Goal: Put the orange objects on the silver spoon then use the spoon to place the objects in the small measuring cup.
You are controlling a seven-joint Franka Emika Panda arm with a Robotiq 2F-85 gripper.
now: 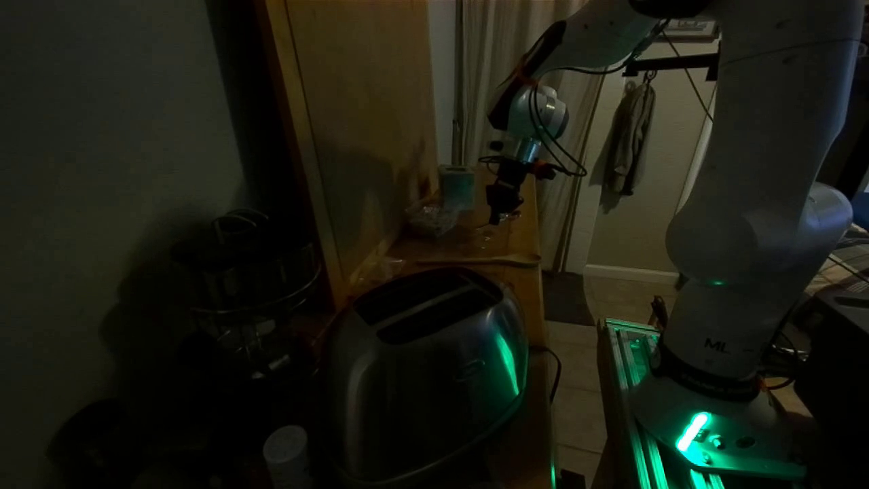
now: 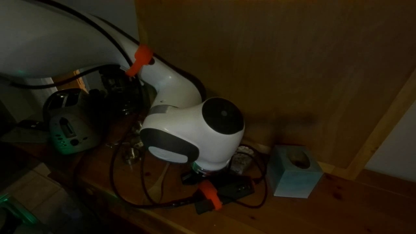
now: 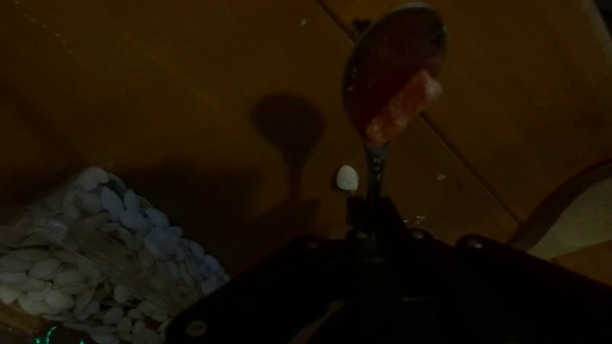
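In the wrist view my gripper [image 3: 370, 210] is shut on the handle of the silver spoon [image 3: 392, 52]. The spoon's bowl points away from me and hangs above the table, casting a shadow to its left. One orange object [image 3: 404, 109] lies in the bowl, along its lower right side by the neck. An exterior view shows the gripper [image 1: 499, 221] pointing down over the wooden counter. A shiny metal cup [image 2: 131, 155] near the toaster may be the small measuring cup; the dim light leaves this uncertain.
A clear bag of pale seeds [image 3: 110, 258] lies left of the gripper, with one loose white seed [image 3: 347, 178] below the spoon. Around the arm are a wooden spoon [image 1: 509, 260], a tissue box [image 2: 292, 178] and a large toaster [image 1: 434, 387]. A wooden panel [image 2: 292, 81] backs the counter.
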